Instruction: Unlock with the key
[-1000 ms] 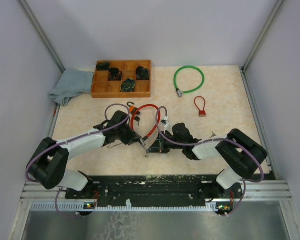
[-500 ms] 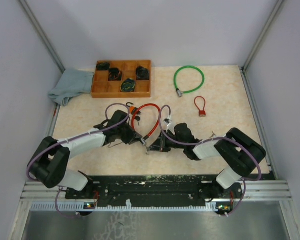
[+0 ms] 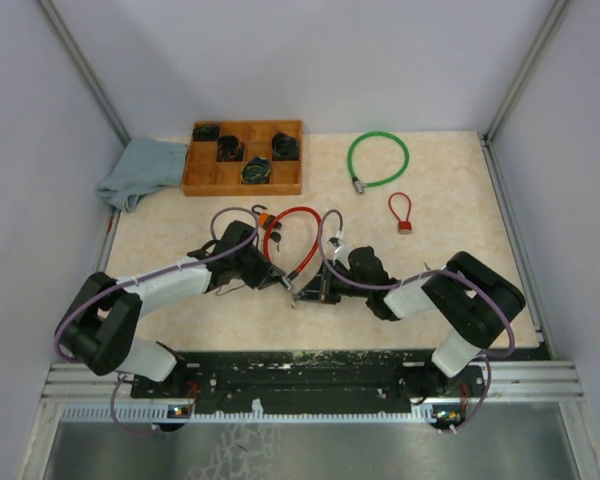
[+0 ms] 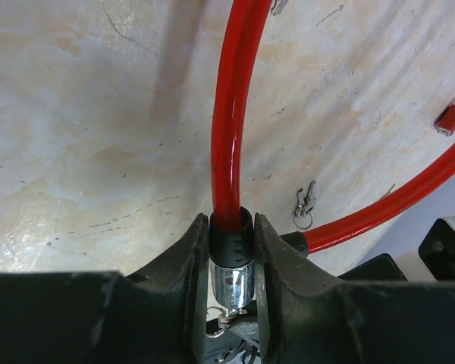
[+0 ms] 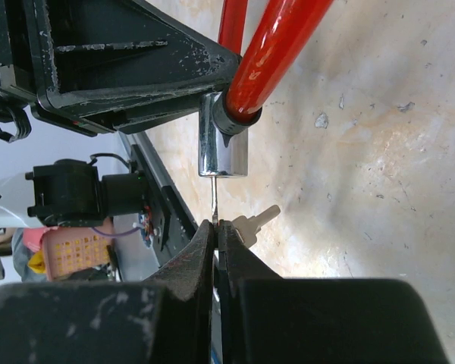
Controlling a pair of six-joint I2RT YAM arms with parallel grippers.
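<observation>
The left hand (image 4: 231,231) is clamped on the lock barrel (image 4: 233,282), its fingers pressed flat against the black collar and chrome sleeve from either side; the red cable (image 4: 232,114) runs straight out ahead of that hand, away from its fingertips, then loops round over the bench (image 4: 98,114). The right hand (image 5: 216,226) is pressed together on the key (image 5: 213,199), with only the thin blade showing beyond its fingertips.

The coming move turns on one line: from the right hand, the barrel lies directly ahead of the fingertips, close by, its open chrome end facing that hand; the barrel's long axis and the blade run nearly the same way, so the two look lined up end to end. The blade's tip meets the end face a little off its middle, toward the left hand's body; whether it has entered the keyway or only touches the face cannot be told from these views.

The right hand is the nearer one to the keyway and carries the key; the left hand serves as the brace. By judgement, the step in hand is seating the blade, with the turn not yet made; any tilt between blade and barrel could bend so thin a blade or push the barrel back through the left hand's grip.

A loose key (image 4: 305,206) lies on the bench ahead of the left hand, apart from both hands.
</observation>
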